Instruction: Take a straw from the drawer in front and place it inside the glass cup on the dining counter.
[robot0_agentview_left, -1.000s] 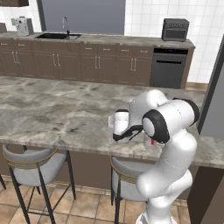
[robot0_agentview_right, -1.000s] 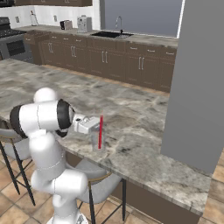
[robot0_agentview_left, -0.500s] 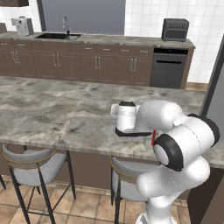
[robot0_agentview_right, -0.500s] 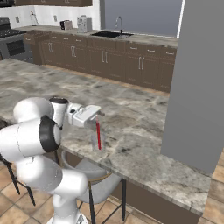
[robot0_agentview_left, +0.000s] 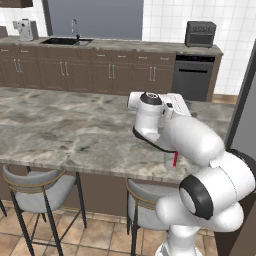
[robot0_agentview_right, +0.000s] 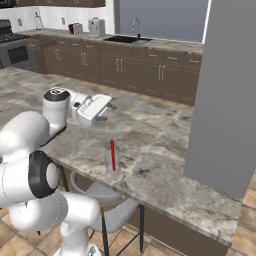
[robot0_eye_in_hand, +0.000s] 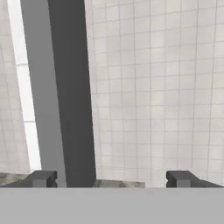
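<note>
Lifted clear since a second ago, the hand (robot0_agentview_right: 111, 106) hangs released (empty); the thin red straw (robot0_agentview_right: 113, 155) stands in the clear cylindrical glass cup (robot0_agentview_right: 112, 163) near the veined marble tabletop's (robot0_agentview_right: 165, 165) near edge.

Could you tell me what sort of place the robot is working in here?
A rendered home kitchen, it seems: a sink set in a wall worktop over brown cabinets, a toaster oven, and a marble dining counter with stools.
</note>
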